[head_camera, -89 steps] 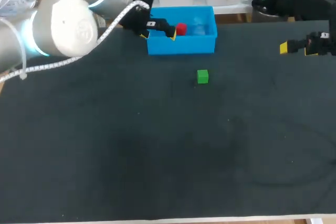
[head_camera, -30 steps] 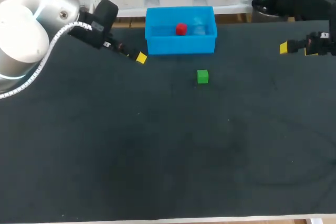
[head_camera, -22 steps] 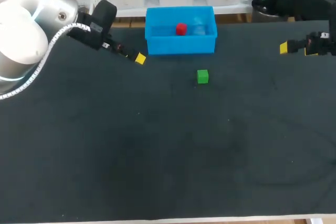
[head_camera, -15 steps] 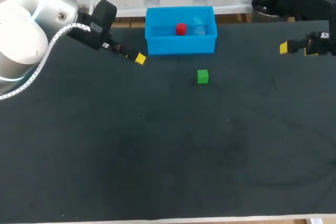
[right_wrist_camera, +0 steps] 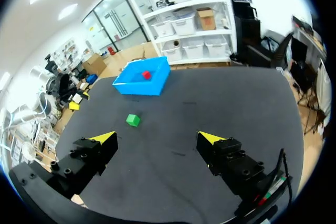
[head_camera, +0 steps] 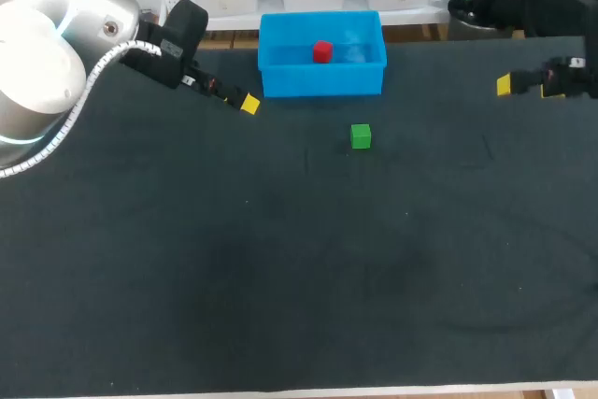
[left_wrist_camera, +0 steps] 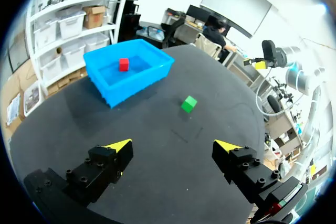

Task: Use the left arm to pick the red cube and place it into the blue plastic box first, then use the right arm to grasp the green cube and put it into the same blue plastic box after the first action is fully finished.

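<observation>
The red cube [head_camera: 322, 51] lies inside the blue plastic box [head_camera: 322, 83] at the table's far edge. In the left wrist view the red cube [left_wrist_camera: 123, 64] sits in the box [left_wrist_camera: 137, 80], well ahead of the fingers. My left gripper [head_camera: 235, 98] hangs open and empty just left of the box. The green cube [head_camera: 361, 136] rests on the dark mat in front of the box. My right gripper [head_camera: 525, 87] is open and empty at the far right, away from the green cube [right_wrist_camera: 133, 120]. Its own view shows the box [right_wrist_camera: 140, 86] farther off.
A dark mat [head_camera: 280, 268] covers the whole table, bare across its near and middle parts. White bins stand beyond the far edge, behind the box.
Since three seconds ago my left gripper has drawn back from over the box to its left, leaving the red cube inside. Over the last second nothing has visibly moved.
</observation>
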Controlling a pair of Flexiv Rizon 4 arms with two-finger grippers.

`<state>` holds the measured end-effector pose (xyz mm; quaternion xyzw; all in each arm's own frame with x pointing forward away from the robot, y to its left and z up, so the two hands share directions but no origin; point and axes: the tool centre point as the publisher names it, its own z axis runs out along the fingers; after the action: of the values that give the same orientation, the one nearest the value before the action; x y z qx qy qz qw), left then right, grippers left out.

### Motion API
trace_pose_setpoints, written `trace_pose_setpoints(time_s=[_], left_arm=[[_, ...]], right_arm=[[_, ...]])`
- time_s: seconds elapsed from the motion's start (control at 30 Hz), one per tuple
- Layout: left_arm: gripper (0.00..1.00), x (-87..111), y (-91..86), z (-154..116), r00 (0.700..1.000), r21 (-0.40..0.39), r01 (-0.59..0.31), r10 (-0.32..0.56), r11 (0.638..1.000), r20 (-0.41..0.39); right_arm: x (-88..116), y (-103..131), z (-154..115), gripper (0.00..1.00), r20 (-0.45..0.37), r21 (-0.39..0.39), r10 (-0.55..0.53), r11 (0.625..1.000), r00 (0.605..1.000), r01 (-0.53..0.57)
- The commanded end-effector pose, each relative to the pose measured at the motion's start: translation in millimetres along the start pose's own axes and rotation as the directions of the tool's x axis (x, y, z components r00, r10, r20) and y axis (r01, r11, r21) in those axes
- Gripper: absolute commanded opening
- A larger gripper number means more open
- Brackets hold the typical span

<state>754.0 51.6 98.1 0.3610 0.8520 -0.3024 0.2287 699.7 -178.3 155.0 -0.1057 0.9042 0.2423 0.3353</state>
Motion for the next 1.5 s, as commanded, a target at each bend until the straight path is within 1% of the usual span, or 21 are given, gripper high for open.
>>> trace_pose_setpoints(time_s=[0.03, 0.13, 0.27, 0.47, 0.6, 0.67, 0.7, 0.77, 0.9, 1.03, 1.1, 1.3, 1.5], left_arm=[[1.00, 1.1, 0.5, 0.1, 1.000, 0.002, -0.002, 0.002, 1.000, 0.005], [1.00, 1.1, 0.5, 0.1, 1.000, 0.002, -0.002, 0.002, 1.000, 0.005], [1.00, 1.1, 0.5, 0.1, 1.000, 0.002, -0.002, 0.002, 1.000, 0.005], [1.00, 1.1, 0.5, 0.1, 1.000, 0.002, -0.002, 0.002, 1.000, 0.005], [1.00, 1.1, 0.5, 0.1, 1.000, 0.002, -0.002, 0.002, 1.000, 0.005], [1.00, 1.1, 0.5, 0.1, 1.000, 0.002, -0.002, 0.002, 1.000, 0.005], [1.00, 1.1, 0.5, 0.1, 1.000, 0.002, -0.002, 0.002, 1.000, 0.005], [1.00, 1.1, 0.5, 0.1, 1.000, 0.002, -0.002, 0.002, 1.000, 0.005], [1.00, 1.1, 0.5, 0.1, 1.000, 0.002, -0.002, 0.002, 1.000, 0.005], [1.00, 1.1, 0.5, 0.1, 1.000, 0.002, -0.002, 0.002, 1.000, 0.005], [1.00, 1.1, 0.5, 0.1, 1.000, 0.002, -0.002, 0.002, 1.000, 0.005], [1.00, 1.1, 0.5, 0.1, 1.000, 0.002, -0.002, 0.002, 1.000, 0.005], [1.00, 1.1, 0.5, 0.1, 1.000, 0.002, -0.002, 0.002, 1.000, 0.005]], right_arm=[[-10.5, 20.4, 14.9, 1.00, -0.017, -0.028, -0.032, 0.999, 0.999, 0.032], [-18.2, 32.6, 25.7, 1.00, -0.042, -0.029, -0.064, 0.998, 0.997, 0.062], [-31.7, 54.2, 47.2, 1.00, -0.069, -0.029, -0.077, 0.997, 0.995, 0.075], [-49.2, 97.0, 92.0, 1.00, -0.149, -0.032, -0.095, 0.995, 0.984, 0.091], [-58.8, 119.6, 118.3, 1.00, -0.210, -0.015, -0.088, 0.996, 0.974, 0.087], [-63.7, 128.8, 128.7, 1.00, -0.226, -0.007, -0.088, 0.996, 0.970, 0.089], [-65.3, 132.2, 134.1, 1.00, -0.249, 0.002, -0.087, 0.996, 0.965, 0.091], [-69.6, 139.6, 142.1, 1.00, -0.262, 0.009, -0.088, 0.996, 0.961, 0.093], [-73.4, 147.9, 153.5, 1.00, -0.310, 0.050, -0.073, 0.994, 0.948, 0.093], [-73.5, 153.0, 159.8, 1.00, -0.341, 0.092, -0.044, 0.993, 0.939, 0.080], [-71.4, 154.1, 162.9, 1.00, -0.371, 0.115, -0.032, 0.990, 0.928, 0.080], [-66.2, 156.9, 168.0, 1.00, -0.418, 0.181, 0.014, 0.981, 0.908, 0.068], [-58.4, 157.6, 171.9, 1.00, -0.458, 0.212, 0.018, 0.973, 0.889, 0.090]])
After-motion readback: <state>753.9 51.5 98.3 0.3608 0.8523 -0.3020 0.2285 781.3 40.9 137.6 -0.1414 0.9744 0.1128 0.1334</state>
